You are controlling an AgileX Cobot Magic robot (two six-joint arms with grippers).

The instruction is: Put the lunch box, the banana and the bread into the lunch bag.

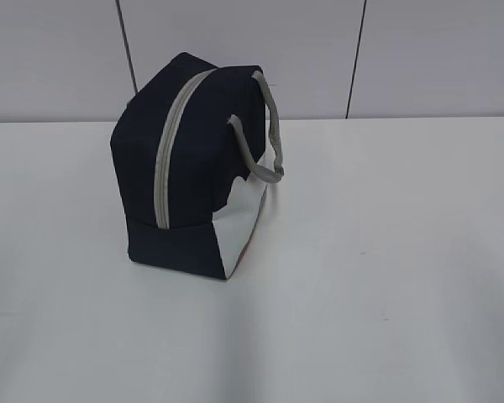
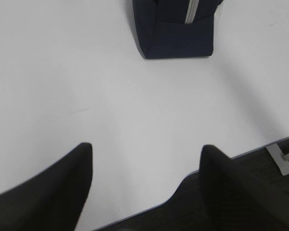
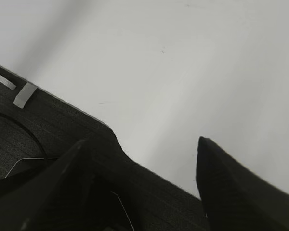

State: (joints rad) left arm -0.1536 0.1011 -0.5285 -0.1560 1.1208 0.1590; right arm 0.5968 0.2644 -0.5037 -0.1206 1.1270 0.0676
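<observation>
Lunch bag [image 1: 189, 168] zipped shut, upright on white bench [image 1: 386, 277].
Left hand [image 2: 147, 159] and right hand [image 3: 144, 154] both apart, empty, near bench edge.

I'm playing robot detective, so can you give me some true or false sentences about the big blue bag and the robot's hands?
1. The boxy navy-blue fabric lunch bag has its grey zipper closed. True.
2. A yellow banana lies on the white table beside the bag. False: no banana shows in any view; only the bag stands on the table.
3. The left hand is open and holds nothing. True.
4. The right hand is gripping the bag's grey handles. False: it is open and empty, over the table's edge, with the bag out of its view.
5. The bag has a white side panel. True.
</observation>
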